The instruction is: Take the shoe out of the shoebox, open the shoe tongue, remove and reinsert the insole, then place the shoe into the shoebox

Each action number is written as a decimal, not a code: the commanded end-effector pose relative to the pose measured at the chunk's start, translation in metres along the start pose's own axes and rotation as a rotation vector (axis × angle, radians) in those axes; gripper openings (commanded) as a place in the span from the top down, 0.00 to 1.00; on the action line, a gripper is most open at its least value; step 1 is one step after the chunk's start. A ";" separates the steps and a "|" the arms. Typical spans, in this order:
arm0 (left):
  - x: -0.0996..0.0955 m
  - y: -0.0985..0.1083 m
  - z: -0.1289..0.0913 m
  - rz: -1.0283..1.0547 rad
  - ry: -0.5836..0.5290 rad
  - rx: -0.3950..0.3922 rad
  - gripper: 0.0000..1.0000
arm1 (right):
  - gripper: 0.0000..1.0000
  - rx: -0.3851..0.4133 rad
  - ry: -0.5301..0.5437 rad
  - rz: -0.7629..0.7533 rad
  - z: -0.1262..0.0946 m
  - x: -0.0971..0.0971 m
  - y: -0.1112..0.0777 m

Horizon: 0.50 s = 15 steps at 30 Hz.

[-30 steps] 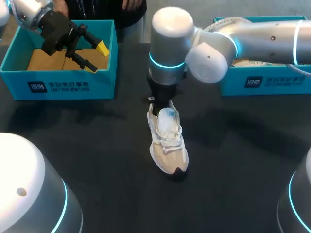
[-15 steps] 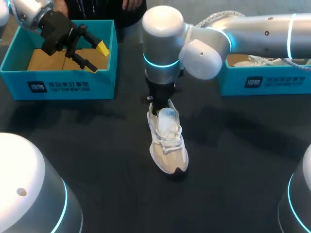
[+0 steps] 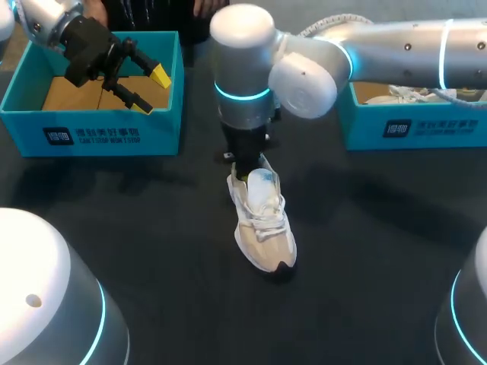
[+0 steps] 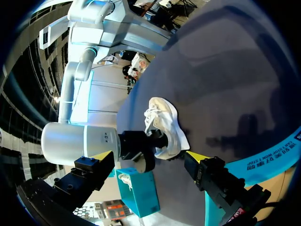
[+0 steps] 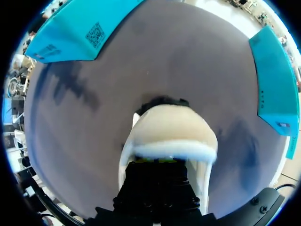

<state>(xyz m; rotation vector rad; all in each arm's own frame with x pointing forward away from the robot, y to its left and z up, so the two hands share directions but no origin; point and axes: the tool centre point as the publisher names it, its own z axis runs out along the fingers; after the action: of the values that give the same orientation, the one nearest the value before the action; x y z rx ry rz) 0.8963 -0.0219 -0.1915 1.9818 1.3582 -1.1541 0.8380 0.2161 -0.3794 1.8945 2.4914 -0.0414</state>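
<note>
Standing near the middle of the bench (image 3: pixel 152 228), the white and beige sneaker (image 3: pixel 261 220) points its black toe toward the near edge and its heel toward the far edge. Bare dark surface lies all around it, and it sits well apart from both boxes. The right arm (image 3: pixel 243 84) comes in from the right, crosses past the middle and drops straight onto the heel. Its tip is sunk into the shoe's collar, and whether it grips anything there cannot be told. The left fingers (image 3: pixel 159 74) hang spread apart, holding nothing, over the open teal left shoebox (image 3: pixel 91 129) at the far left corner, just inside its right wall. The box's brown cardboard floor shows below them. A teal right shoebox (image 3: pixel 411 129) sits along the far right edge under the right arm, with a second white shoe (image 3: pixel 403 95) inside.
</note>
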 end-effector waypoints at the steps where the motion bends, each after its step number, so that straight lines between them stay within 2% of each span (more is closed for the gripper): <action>1: 0.000 0.000 0.000 0.001 0.002 0.000 0.00 | 1.00 0.029 -0.038 0.000 -0.020 0.001 -0.003; 6: 0.000 0.000 0.000 0.001 0.002 0.000 0.00 | 1.00 0.072 -0.053 -0.001 -0.028 0.001 -0.008; 8: 0.000 0.000 0.000 0.001 0.002 0.000 0.00 | 1.00 0.118 -0.041 -0.005 -0.030 0.001 -0.009; 15: 0.000 0.000 0.000 0.001 0.002 0.000 0.00 | 1.00 0.112 -0.027 -0.008 -0.031 0.001 -0.010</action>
<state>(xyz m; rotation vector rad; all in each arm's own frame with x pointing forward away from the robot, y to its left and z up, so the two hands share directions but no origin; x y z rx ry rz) 0.8963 -0.0220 -0.1914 1.9819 1.3582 -1.1542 0.8284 0.2145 -0.3471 1.9093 2.5277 -0.2104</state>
